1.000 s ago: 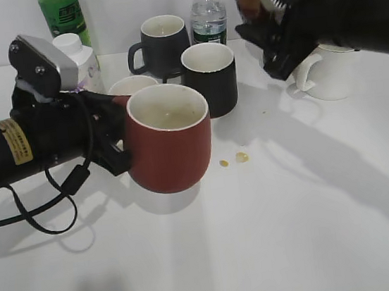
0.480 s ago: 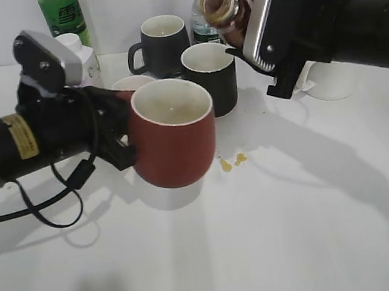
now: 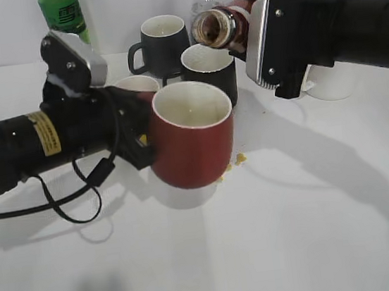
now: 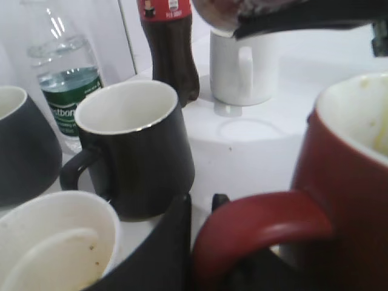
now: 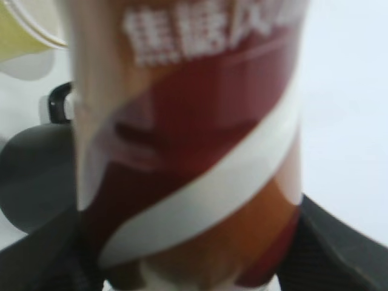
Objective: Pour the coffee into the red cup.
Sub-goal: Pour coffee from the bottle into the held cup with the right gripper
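The red cup [image 3: 193, 144] is held off the table by my left gripper [image 3: 139, 127], shut on its loop handle [image 4: 254, 227]; its off-white inside faces up. The coffee bottle [image 3: 217, 28] is tipped on its side above and to the right of the cup, its open mouth pointing left over the black mug behind. My right gripper [image 3: 266, 37] is shut on the bottle's body, which fills the right wrist view [image 5: 188, 151]. No liquid stream shows.
A black mug [image 3: 208, 73] stands just behind the red cup, another black mug [image 3: 160, 39] farther back. A small paper cup [image 3: 134, 85], green bottle [image 3: 62, 12], water bottle [image 4: 63, 85], cola bottle [image 4: 173, 48] and white mug [image 3: 332, 82] crowd the back. Coffee drops [image 3: 240, 157] lie on the table.
The left gripper carried the red cup to the right. The right gripper brought the bottle left and tilted it further toward horizontal, its mouth now near the cup.
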You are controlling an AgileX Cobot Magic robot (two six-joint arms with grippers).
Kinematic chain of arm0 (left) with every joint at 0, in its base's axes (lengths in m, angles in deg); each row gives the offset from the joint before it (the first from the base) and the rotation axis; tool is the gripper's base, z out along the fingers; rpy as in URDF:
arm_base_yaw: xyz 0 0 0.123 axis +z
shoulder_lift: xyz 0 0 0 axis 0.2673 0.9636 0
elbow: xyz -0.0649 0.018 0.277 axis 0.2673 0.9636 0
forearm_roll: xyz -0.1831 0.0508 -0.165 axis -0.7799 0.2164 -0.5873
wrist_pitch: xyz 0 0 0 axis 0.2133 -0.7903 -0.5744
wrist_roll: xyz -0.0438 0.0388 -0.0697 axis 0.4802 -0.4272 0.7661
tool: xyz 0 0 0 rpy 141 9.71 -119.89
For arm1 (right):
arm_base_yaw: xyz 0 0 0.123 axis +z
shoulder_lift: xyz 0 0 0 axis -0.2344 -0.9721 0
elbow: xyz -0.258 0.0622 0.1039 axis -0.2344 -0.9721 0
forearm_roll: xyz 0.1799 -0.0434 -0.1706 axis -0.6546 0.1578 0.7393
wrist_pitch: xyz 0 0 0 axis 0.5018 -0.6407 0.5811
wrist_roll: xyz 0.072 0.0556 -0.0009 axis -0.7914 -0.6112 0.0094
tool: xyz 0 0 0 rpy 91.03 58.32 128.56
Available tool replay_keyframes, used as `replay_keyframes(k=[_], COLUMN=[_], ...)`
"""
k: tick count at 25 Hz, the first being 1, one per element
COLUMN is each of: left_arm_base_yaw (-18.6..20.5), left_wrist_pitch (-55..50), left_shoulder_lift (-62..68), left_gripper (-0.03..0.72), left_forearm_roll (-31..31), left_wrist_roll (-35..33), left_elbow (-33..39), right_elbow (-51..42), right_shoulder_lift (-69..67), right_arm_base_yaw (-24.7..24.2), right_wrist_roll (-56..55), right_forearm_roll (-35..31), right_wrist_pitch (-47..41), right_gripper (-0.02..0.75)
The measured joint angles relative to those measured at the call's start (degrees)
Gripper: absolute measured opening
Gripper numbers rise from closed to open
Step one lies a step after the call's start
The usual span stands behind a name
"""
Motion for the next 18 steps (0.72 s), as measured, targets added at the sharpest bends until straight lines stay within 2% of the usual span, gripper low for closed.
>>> replay_keyframes(k=[8,18], left_arm_base_yaw=[0.0,0.0], left_wrist_pitch=[0.0,0.1], left_shoulder_lift=[0.5,0.5], left_gripper=[0.074,0.073], left_forearm_roll=[0.2,4.6], left_wrist_roll=[0.0,0.0], left_elbow=[-2.5,-2.5], right_elbow=[0.0,0.0], right_shoulder_lift=[0.0,0.0], right_arm_base_yaw=[0.0,0.0], right_wrist_roll=[0.8,7.8], right_forearm_roll=[2.3,3.1], right_wrist_pitch=[0.0,0.3], right_gripper=[0.512,0.512])
